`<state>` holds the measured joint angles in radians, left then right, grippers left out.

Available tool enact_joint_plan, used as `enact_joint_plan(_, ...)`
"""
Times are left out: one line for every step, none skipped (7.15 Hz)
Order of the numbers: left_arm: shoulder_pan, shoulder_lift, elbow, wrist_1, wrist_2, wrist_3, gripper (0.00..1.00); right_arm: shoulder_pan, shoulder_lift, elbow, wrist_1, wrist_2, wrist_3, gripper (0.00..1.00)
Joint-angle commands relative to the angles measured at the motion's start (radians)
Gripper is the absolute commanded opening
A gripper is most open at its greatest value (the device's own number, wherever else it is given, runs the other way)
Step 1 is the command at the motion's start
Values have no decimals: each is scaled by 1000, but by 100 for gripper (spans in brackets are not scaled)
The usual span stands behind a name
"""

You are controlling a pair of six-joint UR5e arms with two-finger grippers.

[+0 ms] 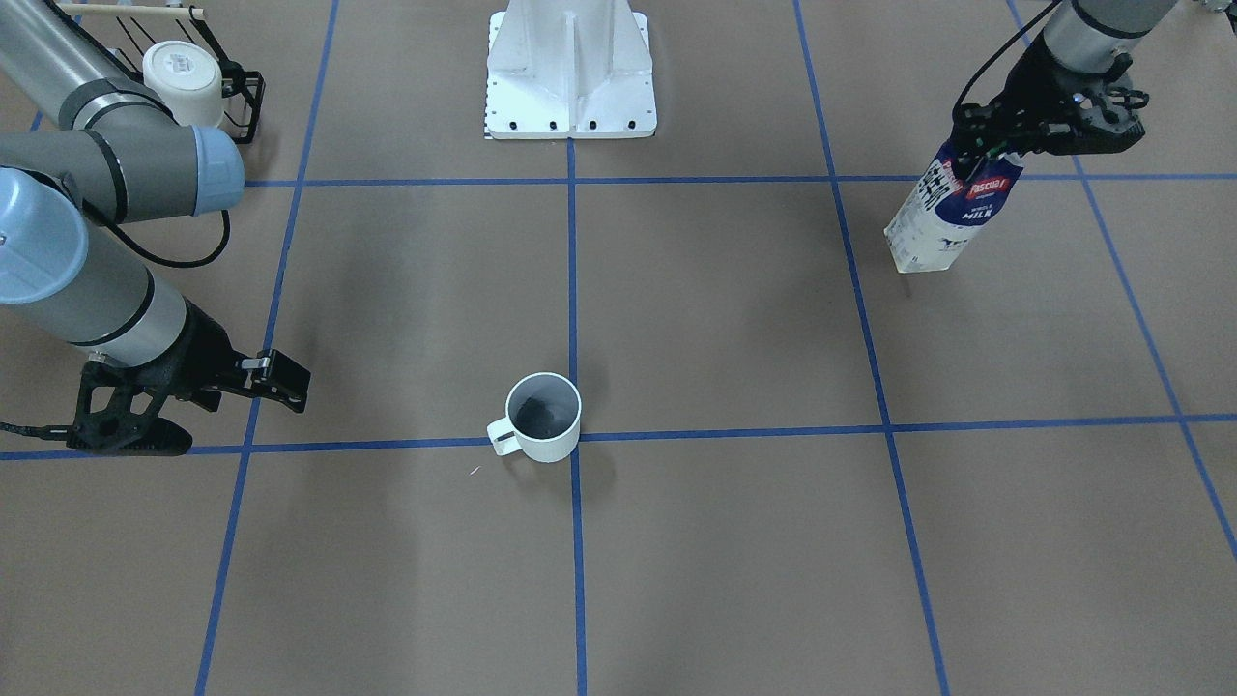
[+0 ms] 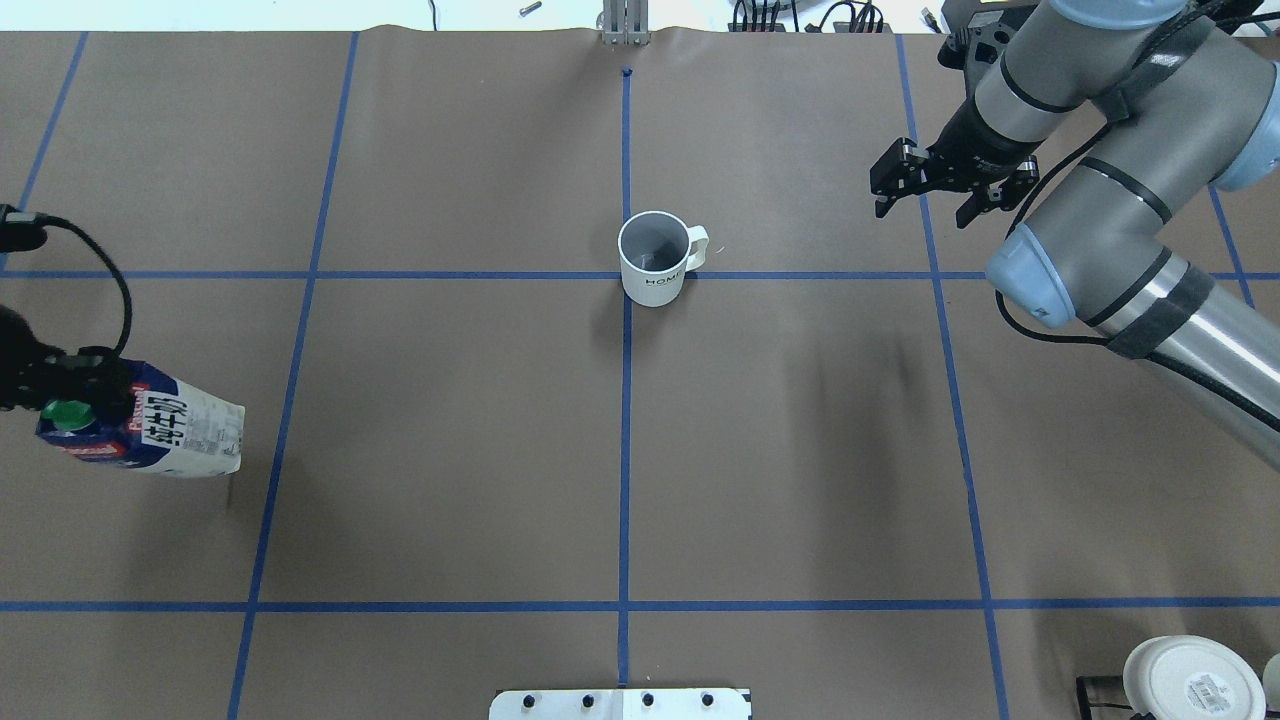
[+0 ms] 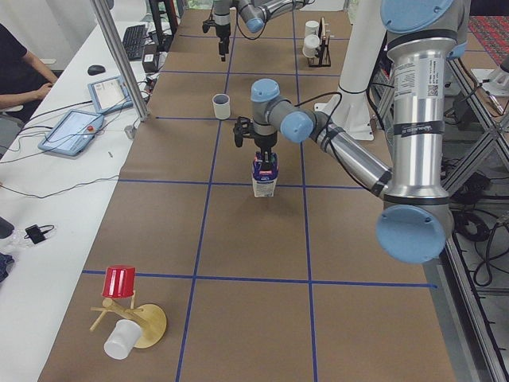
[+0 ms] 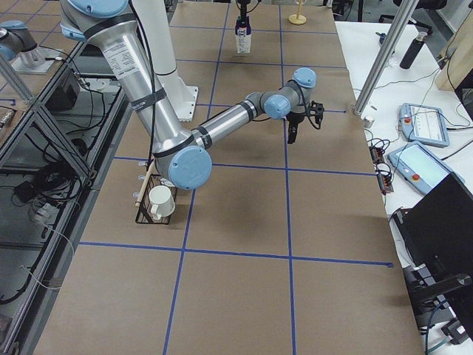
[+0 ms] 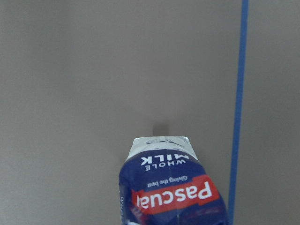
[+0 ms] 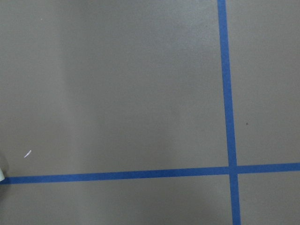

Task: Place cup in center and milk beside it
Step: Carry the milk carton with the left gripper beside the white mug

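The cup [image 1: 546, 425] is a white mug with a loop handle and a grey inside. It stands upright on the crossing of the blue tape lines at the table's middle. In the overhead view the cup [image 2: 655, 265] shows small dark lettering on its side. My right gripper [image 2: 928, 205] is open and empty, off to the cup's handle side and apart from it. My left gripper [image 2: 50, 385] is shut on the top of the milk [image 2: 170, 435], a navy and white carton with a green cap, far out on my left. I cannot tell whether the milk [image 1: 942, 217] touches the table.
A black wire rack with an upturned white mug [image 1: 184, 82] stands near my right arm's base. The white robot base [image 1: 570, 77] sits at the table's robot side. A wooden stand with a red cup [image 3: 119, 282] is at the left end. Operators' tablets [image 3: 71, 127] lie alongside.
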<state>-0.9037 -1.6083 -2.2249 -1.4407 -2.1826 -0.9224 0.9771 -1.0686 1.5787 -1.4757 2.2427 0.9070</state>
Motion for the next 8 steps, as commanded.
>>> enact_joint_plan(3, -409, 142, 308, 12, -1, 0, 0, -5, 0, 0, 0, -2, 100)
enact_joint_plan(8, -546, 263, 309, 55, -1, 0, 0, -11, 0, 8, 0, -3, 100)
enact_joint_plan(20, -646, 372, 289, 73, 0, 0, 0, -13, -2, 9, -2, -2, 100)
enact_joint_plan(22, -718, 469, 236, 73, 1, 0, 0, -23, -3, 23, -2, 1, 100)
enact_joint_plan(22, -792, 590, 164, 73, 1, 0, 0, -31, -8, 47, -2, 1, 100)
enact_joint_plan(29, -830, 672, 60, 73, -1, 0, 0, -33, -6, 49, -2, 0, 100)
enact_joint_plan(52, -876, 732, 40, 75, -1, 0, 0, -33, -6, 51, 0, -2, 100)
enact_joint_plan(86, -903, 760, 31, 102, -6, 0, 0, -34, -3, 51, 0, -3, 100)
